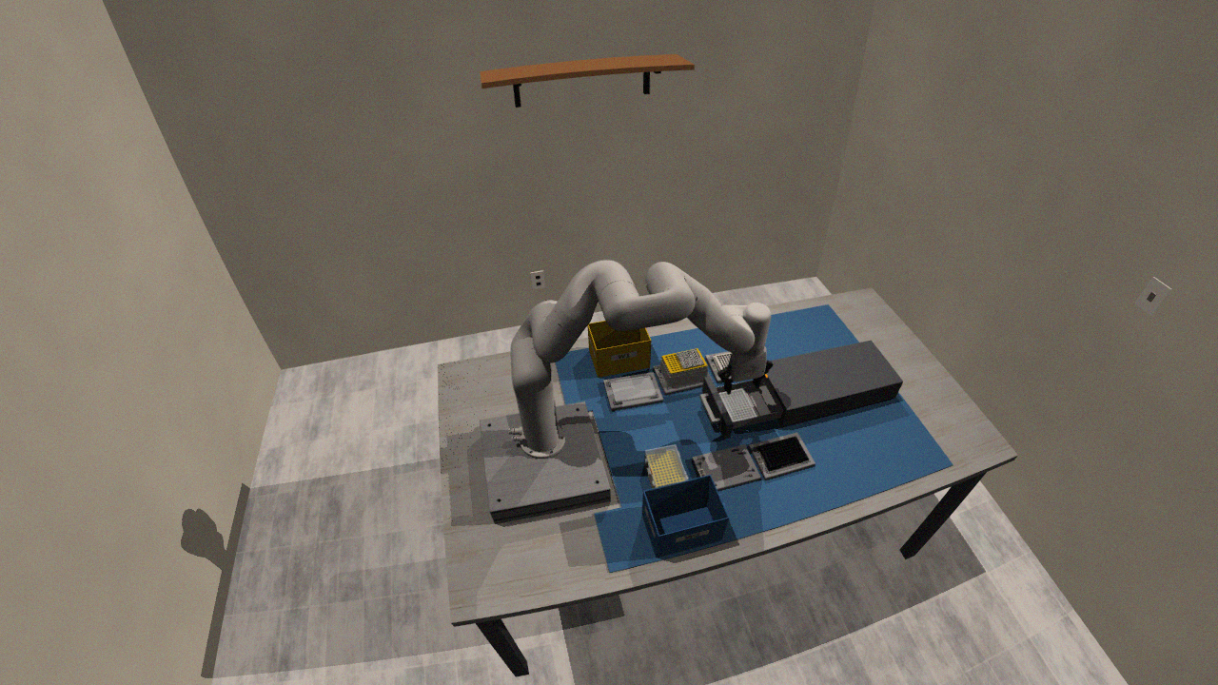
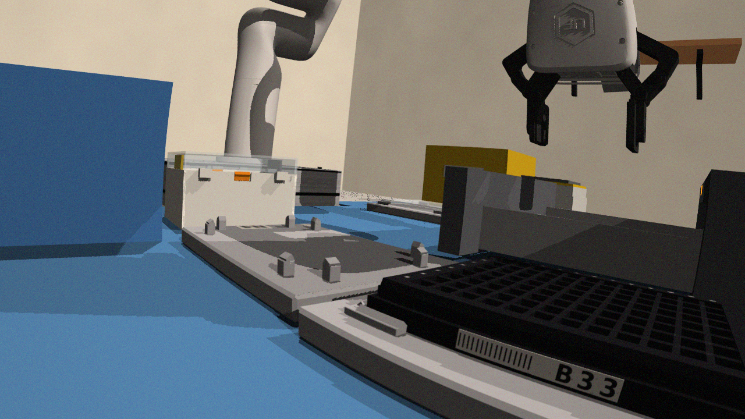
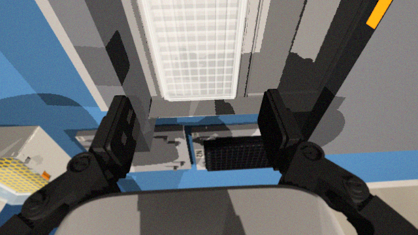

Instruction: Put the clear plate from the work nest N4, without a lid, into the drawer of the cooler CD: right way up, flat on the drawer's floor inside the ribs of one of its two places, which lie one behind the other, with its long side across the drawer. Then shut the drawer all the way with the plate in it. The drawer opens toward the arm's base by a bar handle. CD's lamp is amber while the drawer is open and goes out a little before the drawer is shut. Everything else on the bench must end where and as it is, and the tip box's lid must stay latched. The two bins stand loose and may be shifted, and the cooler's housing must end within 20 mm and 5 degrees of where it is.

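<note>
Dark grey cooler box (image 1: 838, 380) stands with its drawer (image 1: 714, 415) pulled out toward the arm.
Clear gridded well plate (image 3: 194, 49) lies flat inside, long side across; black two-finger gripper (image 2: 587, 124) hangs spread and empty above, apparently freeing the drawer for shutting.

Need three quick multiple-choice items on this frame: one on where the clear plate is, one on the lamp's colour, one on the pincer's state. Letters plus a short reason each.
1. Where does the clear plate lie?
A. In the open drawer
B. In the blue bin
C. On the wall shelf

2. What colour is the lamp on the cooler?
A. Green
B. Amber
C. Red

3. How is the pincer?
A. Shut on the plate
B. Shut on nothing
C. Open, holding nothing

Key: 1 A, the wrist view shows the plate on the drawer's floor below the fingers. 2 B, an amber strip shows on the dark housing. 3 C, the fingers stand wide apart above the drawer with nothing between them.
</note>
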`<state>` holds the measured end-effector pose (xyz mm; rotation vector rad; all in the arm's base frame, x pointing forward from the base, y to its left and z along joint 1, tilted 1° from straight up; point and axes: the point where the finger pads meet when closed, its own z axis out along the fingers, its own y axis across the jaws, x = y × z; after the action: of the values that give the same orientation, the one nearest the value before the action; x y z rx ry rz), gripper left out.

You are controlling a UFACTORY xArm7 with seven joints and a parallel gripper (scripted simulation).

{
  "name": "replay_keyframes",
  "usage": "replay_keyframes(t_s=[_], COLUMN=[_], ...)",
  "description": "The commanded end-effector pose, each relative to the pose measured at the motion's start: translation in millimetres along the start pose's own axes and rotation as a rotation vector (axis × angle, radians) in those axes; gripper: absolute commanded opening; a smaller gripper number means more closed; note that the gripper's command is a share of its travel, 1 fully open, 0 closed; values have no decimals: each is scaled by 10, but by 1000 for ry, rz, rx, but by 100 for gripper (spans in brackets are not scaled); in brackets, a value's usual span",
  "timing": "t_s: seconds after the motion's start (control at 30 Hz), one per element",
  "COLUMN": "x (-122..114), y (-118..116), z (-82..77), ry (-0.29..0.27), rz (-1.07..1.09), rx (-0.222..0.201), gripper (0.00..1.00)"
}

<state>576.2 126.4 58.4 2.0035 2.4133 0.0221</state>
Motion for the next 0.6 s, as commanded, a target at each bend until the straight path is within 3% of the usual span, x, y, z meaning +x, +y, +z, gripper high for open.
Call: replay_keyframes(t_s=[0.0, 0.57], x=[0, 0], y=[14, 12], z=[-85, -336], ry=[0, 0], rz=[0, 0], rx=[-4, -4], gripper=[100, 100])
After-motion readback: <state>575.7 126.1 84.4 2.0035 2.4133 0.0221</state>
